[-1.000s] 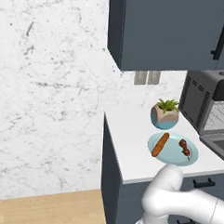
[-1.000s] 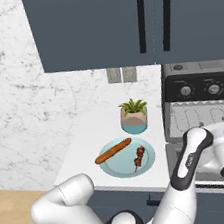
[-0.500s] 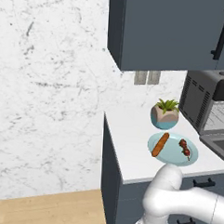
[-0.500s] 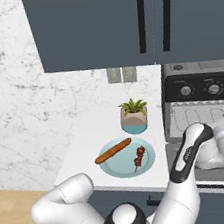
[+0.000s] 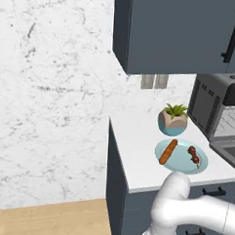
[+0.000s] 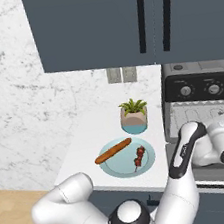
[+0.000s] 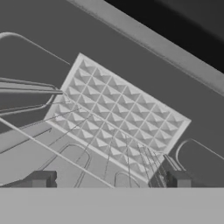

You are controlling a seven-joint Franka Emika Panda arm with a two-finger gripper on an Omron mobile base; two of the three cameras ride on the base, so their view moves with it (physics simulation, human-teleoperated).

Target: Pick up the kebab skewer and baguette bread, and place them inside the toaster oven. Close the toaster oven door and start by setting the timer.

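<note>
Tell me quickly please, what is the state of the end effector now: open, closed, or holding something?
End effector: open and holding nothing; in the hand view its two tips stand wide apart over the toaster oven interior.

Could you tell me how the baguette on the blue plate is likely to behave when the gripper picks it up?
The baguette looks like a slim, stiff loaf, so it should lift without sagging. Its rounded sides suggest it may roll on the plate if nudged off-centre. It lies apart from the skewer, so a grip across its middle probably won't disturb that.
</note>
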